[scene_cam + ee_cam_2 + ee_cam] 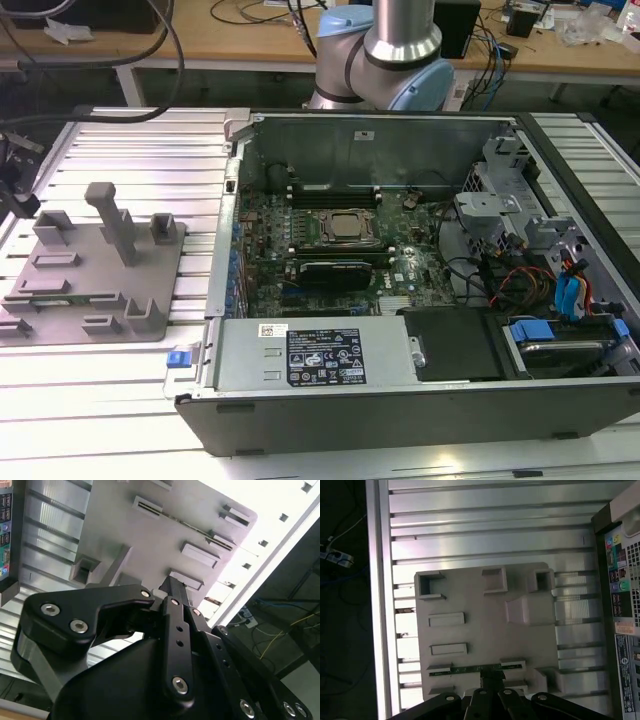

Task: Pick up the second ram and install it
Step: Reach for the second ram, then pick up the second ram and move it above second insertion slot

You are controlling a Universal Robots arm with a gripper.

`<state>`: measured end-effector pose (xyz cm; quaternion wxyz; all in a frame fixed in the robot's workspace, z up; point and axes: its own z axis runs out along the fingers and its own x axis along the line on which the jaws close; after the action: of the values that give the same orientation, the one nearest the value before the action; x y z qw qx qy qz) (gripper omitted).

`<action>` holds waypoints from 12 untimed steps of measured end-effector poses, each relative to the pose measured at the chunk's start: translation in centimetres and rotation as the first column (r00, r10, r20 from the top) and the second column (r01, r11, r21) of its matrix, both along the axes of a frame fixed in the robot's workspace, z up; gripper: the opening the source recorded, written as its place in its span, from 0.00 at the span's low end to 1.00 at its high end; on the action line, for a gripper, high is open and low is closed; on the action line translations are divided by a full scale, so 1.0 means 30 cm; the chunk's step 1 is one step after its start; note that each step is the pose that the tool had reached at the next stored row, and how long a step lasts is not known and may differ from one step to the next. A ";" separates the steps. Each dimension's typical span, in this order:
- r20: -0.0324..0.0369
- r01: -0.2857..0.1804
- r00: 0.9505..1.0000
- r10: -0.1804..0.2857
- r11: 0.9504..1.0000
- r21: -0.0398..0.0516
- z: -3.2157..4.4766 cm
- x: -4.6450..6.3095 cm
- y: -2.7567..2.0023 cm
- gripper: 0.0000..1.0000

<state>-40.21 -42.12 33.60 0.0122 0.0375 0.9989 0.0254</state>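
Hovering gripper [492, 676] at 2nd ram [460, 669].

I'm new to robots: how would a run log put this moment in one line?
gripper: poised at ram's middle | ram: seated in grey fixture, not lifted | case: open beside fixture

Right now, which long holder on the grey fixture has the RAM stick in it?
The one at the gripper: the second ram runs along it as a thin green strip. The two plain grey bars next to it show no green.
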 end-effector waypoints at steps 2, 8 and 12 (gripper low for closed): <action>0.000 0.000 1.000 0.000 1.000 0.000 -0.003 -0.001 -0.001 0.08; 0.000 0.000 1.000 0.000 1.000 0.000 -0.003 -0.002 -0.001 0.08; 0.000 0.000 1.000 0.000 1.000 0.000 -0.003 -0.002 -0.001 0.08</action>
<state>-40.29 -42.15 33.49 0.0122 0.0374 0.9989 0.0254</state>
